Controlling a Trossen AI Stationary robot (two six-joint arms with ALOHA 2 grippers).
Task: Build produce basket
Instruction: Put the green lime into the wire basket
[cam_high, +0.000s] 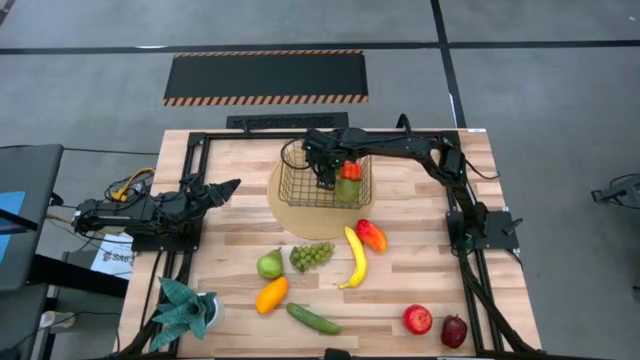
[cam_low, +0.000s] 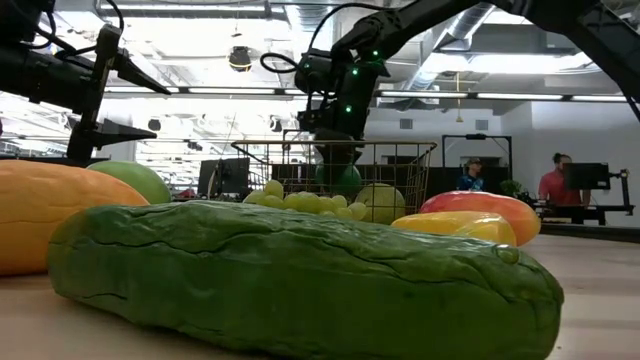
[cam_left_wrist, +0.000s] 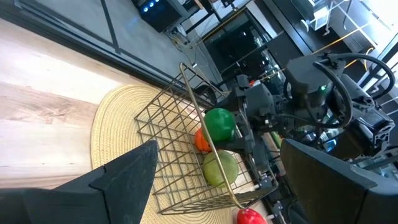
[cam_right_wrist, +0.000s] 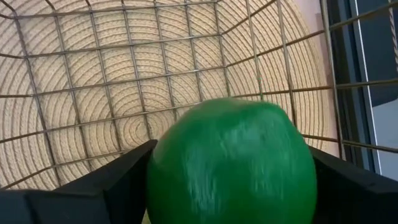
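Wooden table on grey concrete floor

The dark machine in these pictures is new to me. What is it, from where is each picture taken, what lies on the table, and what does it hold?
It is a robot with two dark arms, each ending in a two-finger gripper. One picture looks down from above, one level across the wooden table, two from the wrists. The right gripper is in the dark wire basket, fingers wide around a round green fruit, seemingly releasing it. The left gripper waits open at the left. On the table lie a yellow banana, green grapes, a green cucumber and two red apples, among others.
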